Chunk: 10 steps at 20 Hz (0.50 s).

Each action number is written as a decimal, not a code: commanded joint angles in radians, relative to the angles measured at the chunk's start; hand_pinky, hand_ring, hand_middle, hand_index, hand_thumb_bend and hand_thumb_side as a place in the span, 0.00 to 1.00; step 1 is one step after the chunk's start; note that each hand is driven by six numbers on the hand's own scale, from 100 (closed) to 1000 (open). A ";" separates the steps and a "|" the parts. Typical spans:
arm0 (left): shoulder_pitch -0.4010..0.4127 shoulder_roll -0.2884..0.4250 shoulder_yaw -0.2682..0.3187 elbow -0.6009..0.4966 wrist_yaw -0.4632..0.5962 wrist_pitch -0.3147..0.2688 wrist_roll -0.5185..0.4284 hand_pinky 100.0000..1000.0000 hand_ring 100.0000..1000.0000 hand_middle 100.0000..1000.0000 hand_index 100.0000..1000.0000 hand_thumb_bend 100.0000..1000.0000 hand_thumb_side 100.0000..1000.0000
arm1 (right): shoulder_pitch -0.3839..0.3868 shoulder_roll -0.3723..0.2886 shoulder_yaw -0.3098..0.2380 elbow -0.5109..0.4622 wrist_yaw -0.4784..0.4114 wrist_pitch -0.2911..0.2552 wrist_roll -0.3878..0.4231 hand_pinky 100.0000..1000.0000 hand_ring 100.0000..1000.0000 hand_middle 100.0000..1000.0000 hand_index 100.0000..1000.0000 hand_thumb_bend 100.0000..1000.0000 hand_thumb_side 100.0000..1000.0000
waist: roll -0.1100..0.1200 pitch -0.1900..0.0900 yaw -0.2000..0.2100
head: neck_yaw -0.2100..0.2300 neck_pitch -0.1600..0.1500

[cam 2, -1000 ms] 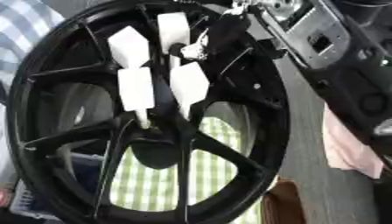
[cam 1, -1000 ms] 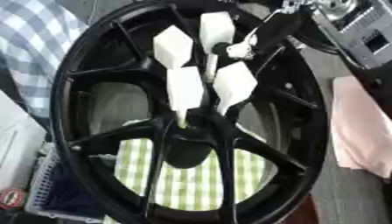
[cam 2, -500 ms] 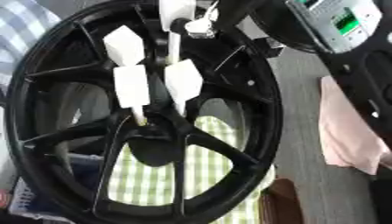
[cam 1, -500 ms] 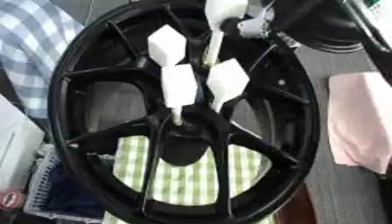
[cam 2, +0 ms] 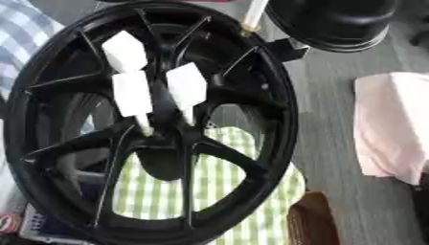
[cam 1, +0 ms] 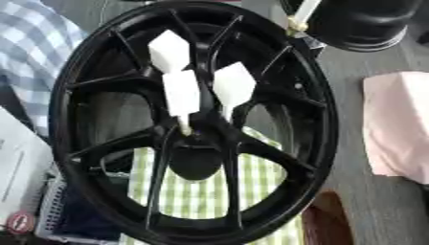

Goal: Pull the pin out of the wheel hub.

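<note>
On the grey table I see three white pins left in the wheel hub, one pin lifted at upper right; hands' state I cannot tell.

The wheel hub fills the middle of the view, three pins clustered in its upper centre, just above the centre bore. A checked cloth lies beneath its lower half. A folded cloth rests on the surface well to the right
</note>
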 commanded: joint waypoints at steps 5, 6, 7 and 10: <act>0.001 -0.001 0.025 -0.026 -0.006 0.000 0.021 0.68 0.63 0.55 0.73 0.00 0.66 | 0.150 -0.193 -0.145 -0.024 -0.054 -0.021 -0.120 0.85 0.73 0.48 0.60 0.00 0.11 | 0.040 -0.016 -0.054 | 0.057 -0.008; 0.002 -0.002 0.028 -0.026 -0.008 0.000 0.024 0.68 0.63 0.55 0.73 0.00 0.66 | 0.175 -0.198 -0.159 -0.023 -0.041 -0.028 -0.136 0.85 0.73 0.48 0.60 0.00 0.10 | 0.045 -0.015 -0.065 | 0.067 -0.010; 0.002 -0.002 0.029 -0.027 -0.009 0.001 0.026 0.68 0.63 0.55 0.73 0.00 0.66 | 0.200 -0.199 -0.170 -0.027 -0.027 -0.036 -0.151 0.85 0.73 0.48 0.60 0.00 0.10 | 0.047 -0.015 -0.070 | 0.071 -0.011; 0.002 -0.004 0.033 -0.028 -0.012 0.002 0.029 0.68 0.63 0.55 0.73 0.00 0.66 | 0.277 -0.192 -0.195 -0.039 0.013 -0.047 -0.192 0.84 0.74 0.49 0.61 0.02 0.11 | 0.052 -0.012 -0.084 | 0.091 -0.014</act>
